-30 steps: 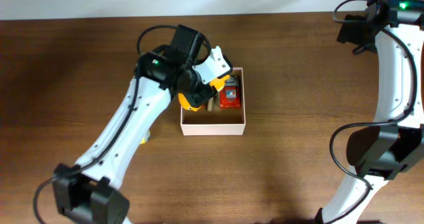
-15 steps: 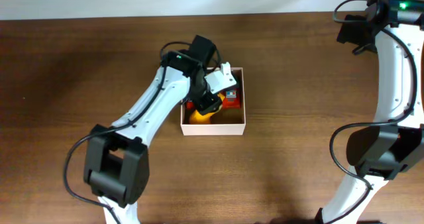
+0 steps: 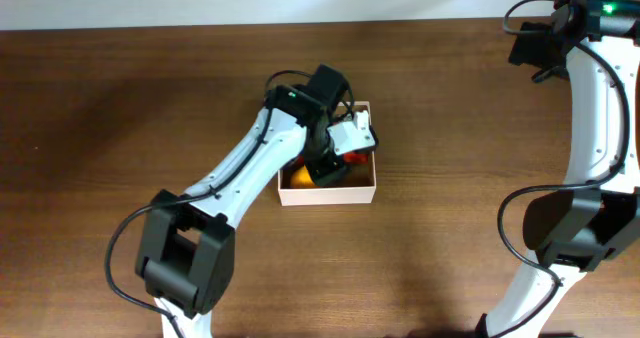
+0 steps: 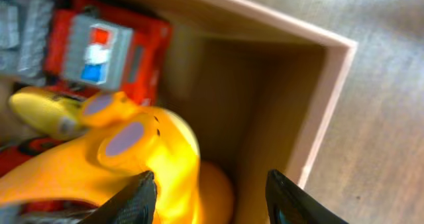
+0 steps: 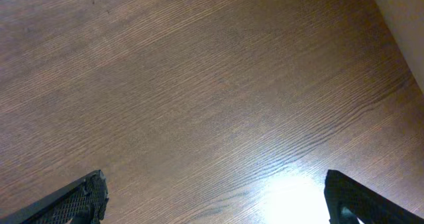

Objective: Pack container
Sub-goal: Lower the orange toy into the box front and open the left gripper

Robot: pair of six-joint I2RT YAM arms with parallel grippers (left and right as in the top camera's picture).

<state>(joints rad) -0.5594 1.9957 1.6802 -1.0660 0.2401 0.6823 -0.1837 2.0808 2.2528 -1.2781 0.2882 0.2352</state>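
Note:
The container (image 3: pixel 373 174), a small white box with a tan inside, sits mid-table. In the left wrist view its far wall (image 4: pixel 318 111) shows. Inside it lie a yellow toy (image 4: pixel 126 158) with purple spots and a red toy vehicle (image 4: pixel 106 42) with a grey top. The yellow toy (image 3: pixel 297 178) and the red toy (image 3: pixel 352 157) also show in the overhead view. My left gripper (image 4: pixel 211 199) is open and at the height of the box's rim. The yellow toy lies by its left finger (image 4: pixel 136 201). My right gripper (image 5: pixel 213 201) is open and empty over bare table at the far right.
The brown wooden table (image 3: pixel 470 198) surrounds the box. My left arm (image 3: pixel 240 173) crosses from the front left to the box and hides much of its inside. The right arm (image 3: pixel 590 98) stands along the right edge.
My left gripper has moved right and down to the box with the yellow toy, which now lies inside. The box has shifted slightly right. The right arm has not moved.

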